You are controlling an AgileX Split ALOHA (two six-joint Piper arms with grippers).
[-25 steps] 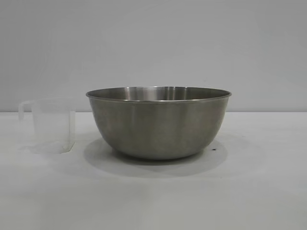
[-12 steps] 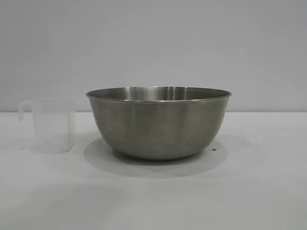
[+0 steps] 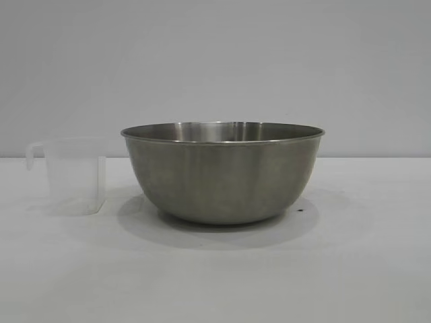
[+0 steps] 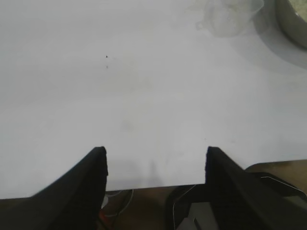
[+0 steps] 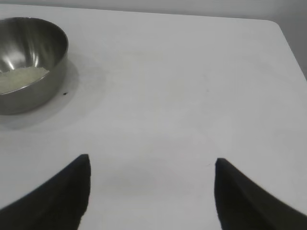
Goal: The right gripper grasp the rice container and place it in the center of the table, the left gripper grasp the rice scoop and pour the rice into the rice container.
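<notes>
The rice container (image 3: 222,171), a large steel bowl, stands on the white table (image 3: 363,269) near its middle. In the right wrist view a layer of white rice (image 5: 21,79) lies inside the rice container (image 5: 33,57). The rice scoop (image 3: 71,176), a clear cup with a side handle, stands upright just left of the bowl, a small gap between them. My left gripper (image 4: 156,158) hangs open over the table's edge, far from the rice scoop (image 4: 230,17). My right gripper (image 5: 152,165) is open over bare table, well away from the bowl. Neither gripper shows in the exterior view.
A tiny dark speck (image 3: 300,210) lies on the table by the bowl's right side. A plain grey wall (image 3: 215,60) stands behind the table. Below the left gripper, cables and dark gear (image 4: 192,211) sit off the table's edge.
The rice scoop has not moved and still stands upright. The bowl has not moved.
</notes>
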